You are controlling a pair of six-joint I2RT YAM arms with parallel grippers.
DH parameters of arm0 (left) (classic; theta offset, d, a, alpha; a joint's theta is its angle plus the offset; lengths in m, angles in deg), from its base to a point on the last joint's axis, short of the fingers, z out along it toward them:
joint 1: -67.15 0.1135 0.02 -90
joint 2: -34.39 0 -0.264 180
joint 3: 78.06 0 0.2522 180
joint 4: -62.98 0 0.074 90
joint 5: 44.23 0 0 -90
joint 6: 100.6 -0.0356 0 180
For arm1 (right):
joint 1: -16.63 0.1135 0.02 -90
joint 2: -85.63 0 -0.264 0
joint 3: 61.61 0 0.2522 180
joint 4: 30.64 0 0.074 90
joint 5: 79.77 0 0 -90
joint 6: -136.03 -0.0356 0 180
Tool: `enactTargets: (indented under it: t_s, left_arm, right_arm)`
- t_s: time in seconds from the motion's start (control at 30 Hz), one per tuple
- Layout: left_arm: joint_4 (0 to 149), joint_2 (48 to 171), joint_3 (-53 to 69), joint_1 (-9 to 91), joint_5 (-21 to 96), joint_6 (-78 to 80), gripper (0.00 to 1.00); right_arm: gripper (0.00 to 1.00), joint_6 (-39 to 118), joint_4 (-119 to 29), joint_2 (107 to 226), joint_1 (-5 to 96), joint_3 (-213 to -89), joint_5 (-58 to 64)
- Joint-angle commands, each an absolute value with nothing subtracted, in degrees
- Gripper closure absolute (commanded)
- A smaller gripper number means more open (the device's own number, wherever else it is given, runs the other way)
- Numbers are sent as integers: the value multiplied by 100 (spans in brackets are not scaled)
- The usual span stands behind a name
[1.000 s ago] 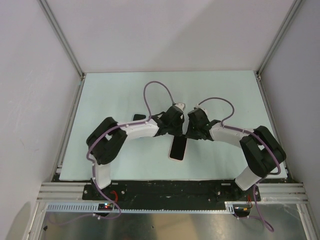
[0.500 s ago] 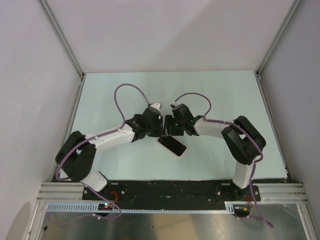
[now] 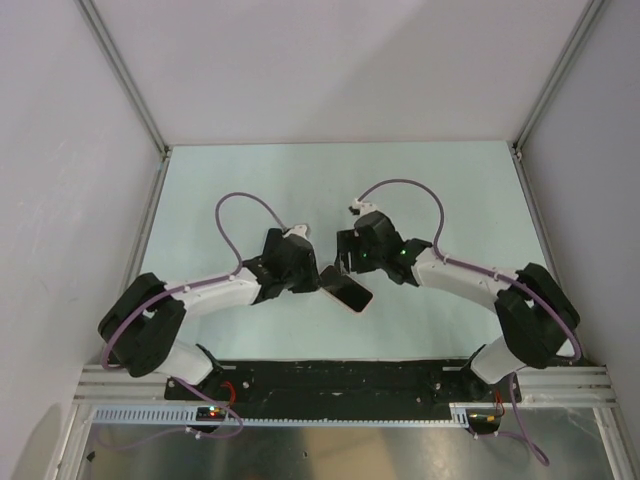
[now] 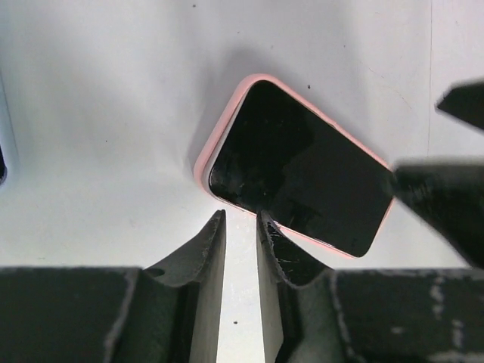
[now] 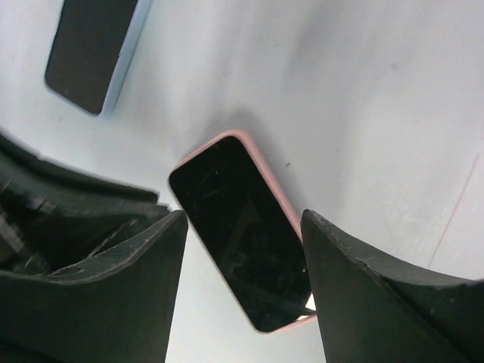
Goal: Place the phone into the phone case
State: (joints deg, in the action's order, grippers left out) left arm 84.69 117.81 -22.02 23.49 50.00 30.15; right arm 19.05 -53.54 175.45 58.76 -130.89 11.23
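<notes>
Raised since a second ago, the right arm has drawn its fingers back from the phone case. The case itself has turned on the desk from nearly straight to a clear slant. The left arm has shifted to the left.

Right fingers stand wide apart and empty, hanging above the case, which lies flat below the gap between them. Left fingers are nearly together, with only a narrow slit of desk showing between them and nothing gripped. Their tips sit just beside the near long edge of the case. One tip seems to touch the pink rim, though I cannot be sure of contact.

Inside the rim a glossy black slab nearly fills the case but leaves a pale gap at a short end and is not fully seated. The phone, black-faced with a pale blue side, lies on the desk well apart, out past the left fingers and touched by neither pair.

My reading is that the case is occupied and its contents look almost seated, yet the handset with the blue side is not in it. Whether the black face in the case is itself a phone screen cannot be told. If it is not, the slab must come out, and the phone is yet to be fetched, aligned and pressed in. In that case nearly all of the task would be left.
</notes>
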Motion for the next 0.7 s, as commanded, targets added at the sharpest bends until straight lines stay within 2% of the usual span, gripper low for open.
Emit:
enactTargets:
  t_s: [0.0, 0.2, 0.43, 0.67]
  left_arm:
    - [7799, 11523, -2565, 2324, 5244, 4079, 72]
    - [7288, 11475, -2840, 2233, 5422, 5058, 71]
    - [7230, 11606, -2835, 1720, 5765, 5446, 71]
    - [7373, 11335, -3013, 1790, 6491, 5646, 72]
  right_arm:
    - [35, 2283, -5651, 17109, 6494, -12813, 2148]
    - [38, 2330, -5730, 16800, 6763, -12389, 2604]
    - [35, 2355, -5386, 16747, 6340, -12155, 1740]
    - [33, 2378, -5430, 16792, 6426, -12091, 1968]
